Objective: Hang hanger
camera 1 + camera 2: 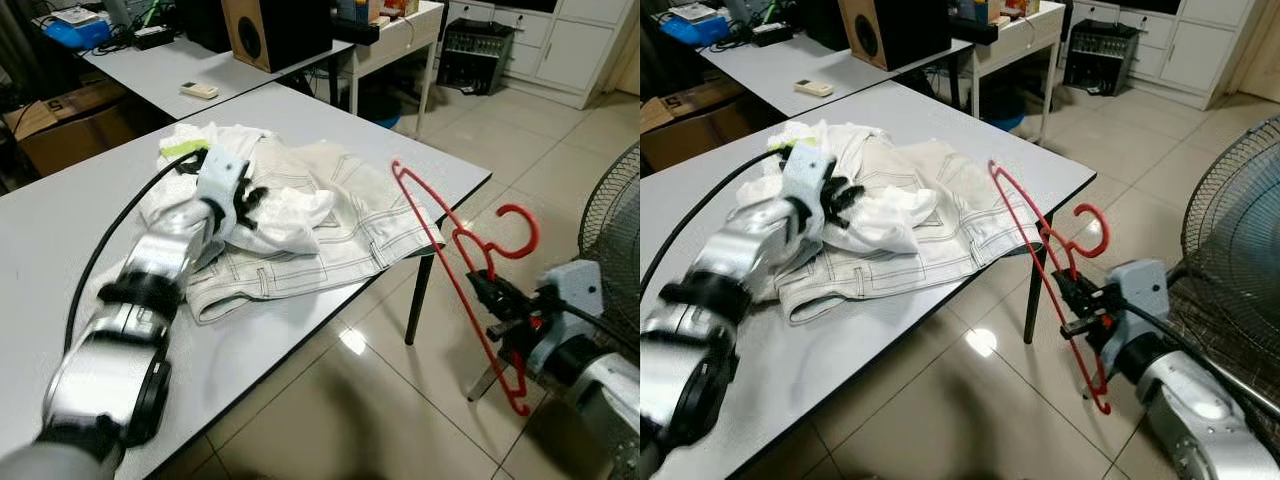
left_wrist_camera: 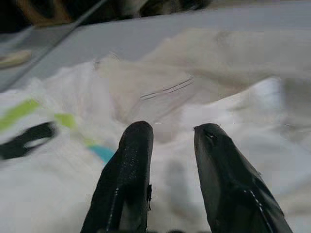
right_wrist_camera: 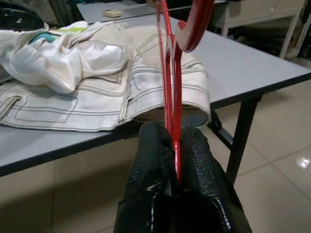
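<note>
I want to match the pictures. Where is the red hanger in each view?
Left eye view: red hanger at the right, off the table's corner, in the right gripper.
Right eye view: right of centre, beside the same corner.
Left wrist view: white clothes ahead of the left gripper.
Right wrist view: upright in the centre, clamped between the jaws.
Shared landmark: the white clothes.

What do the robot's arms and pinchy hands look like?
Both arms are shiny silver tubes with black rings at the joints. A thick black cable runs along the left arm. Each wrist has a pale, boxy block. The left gripper and the right gripper each have two long black fingers, rounded at the tips, with a rough, grainy surface.
</note>
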